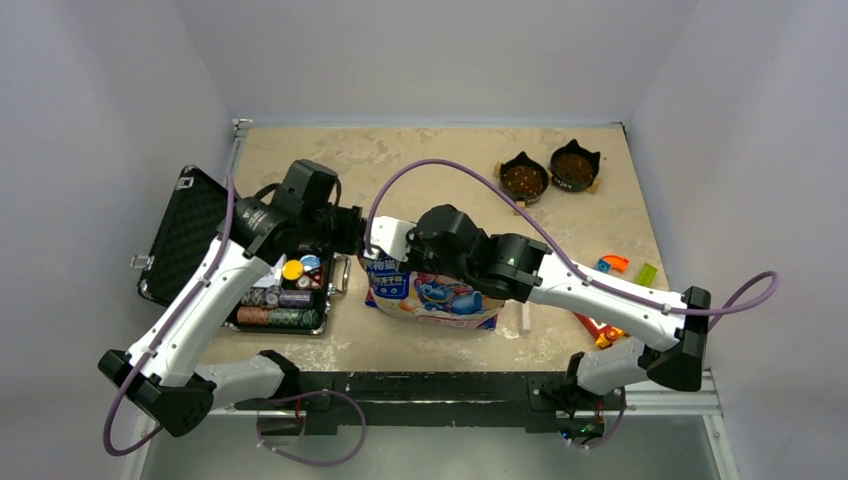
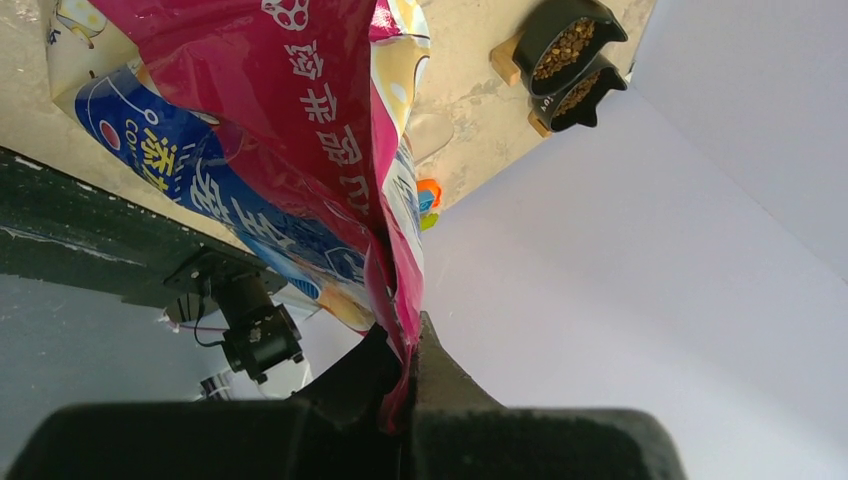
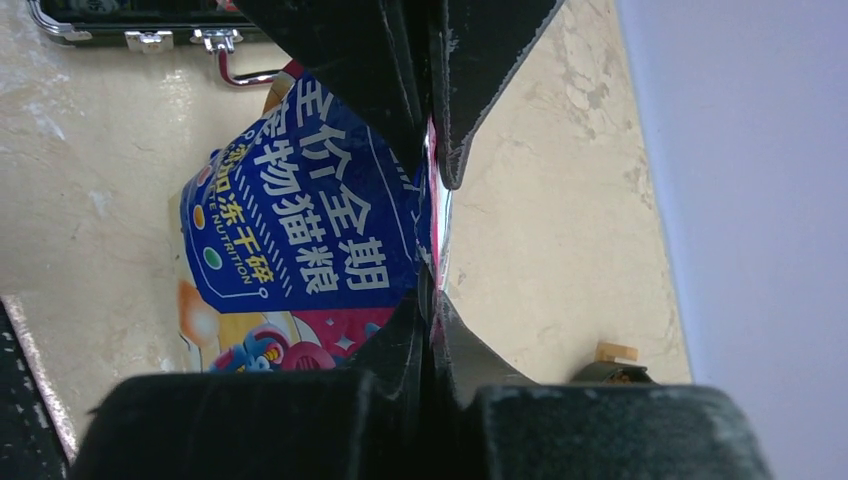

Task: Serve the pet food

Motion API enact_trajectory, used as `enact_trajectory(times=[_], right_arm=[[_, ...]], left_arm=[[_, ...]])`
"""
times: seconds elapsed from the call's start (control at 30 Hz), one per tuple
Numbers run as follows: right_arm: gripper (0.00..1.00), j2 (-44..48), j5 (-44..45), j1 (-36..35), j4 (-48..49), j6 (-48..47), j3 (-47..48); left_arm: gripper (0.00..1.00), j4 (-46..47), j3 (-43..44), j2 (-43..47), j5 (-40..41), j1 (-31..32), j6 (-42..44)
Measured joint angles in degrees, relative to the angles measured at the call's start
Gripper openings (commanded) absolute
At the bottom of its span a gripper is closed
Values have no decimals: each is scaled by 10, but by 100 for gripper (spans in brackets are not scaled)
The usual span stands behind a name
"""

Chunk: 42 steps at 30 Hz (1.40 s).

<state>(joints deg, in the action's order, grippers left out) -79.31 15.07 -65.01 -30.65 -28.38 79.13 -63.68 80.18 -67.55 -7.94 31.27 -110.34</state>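
Clamped shut on the pink top edge of the pet food bag [image 1: 432, 295]: left gripper [image 2: 404, 345] and right gripper [image 3: 430, 305], tips facing, almost touching. Mouth edge up at the fingers, long axis slanting down onto the table [image 1: 420, 160]. Well beyond the fingertips, kibble [image 2: 563, 48] in black cat-eared bowls [image 1: 523, 178].

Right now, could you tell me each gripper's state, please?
Left gripper: shut on the cat food bag.
Right gripper: shut on the cat food bag too.
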Motion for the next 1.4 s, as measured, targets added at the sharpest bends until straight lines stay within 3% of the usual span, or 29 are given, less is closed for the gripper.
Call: enact_trajectory(times=[0.13,0.17,0.23,0.47,0.57,0.63,0.77,1.0,1.1,1.27,1.37,1.4], right_arm=[[26,10,-9,6,-2,10,-4],[25,18,-11,11,-1,12,-8],[0,35,-17,21,-2,17,-17],[0,56,-46,36,-6,27,-30],[9,65,-59,41,0,28,-39],[0,76,-77,53,-2,29,-46],[0,127,-134,91,6,32,-86],[0,193,-156,113,59,22,-160],[21,230,-176,133,60,21,-186],[28,281,-154,180,-10,17,-195],[22,274,-145,191,-31,19,-186],[11,269,-144,193,-37,20,-181]], left_arm=[[0,2,-6,5,0,0,0],[0,4,-9,7,1,0,0],[0,9,-14,12,3,0,-1],[0,22,-19,13,5,0,-1],[0,22,-20,14,4,1,-1],[0,19,-21,17,9,3,-1],[0,25,-22,19,6,9,-2],[0,18,-16,19,-1,11,0],[0,16,-15,19,-8,11,0],[0,-6,-14,19,-2,0,4],[0,-9,-13,19,0,-3,5],[0,-10,-13,19,2,-4,5]])
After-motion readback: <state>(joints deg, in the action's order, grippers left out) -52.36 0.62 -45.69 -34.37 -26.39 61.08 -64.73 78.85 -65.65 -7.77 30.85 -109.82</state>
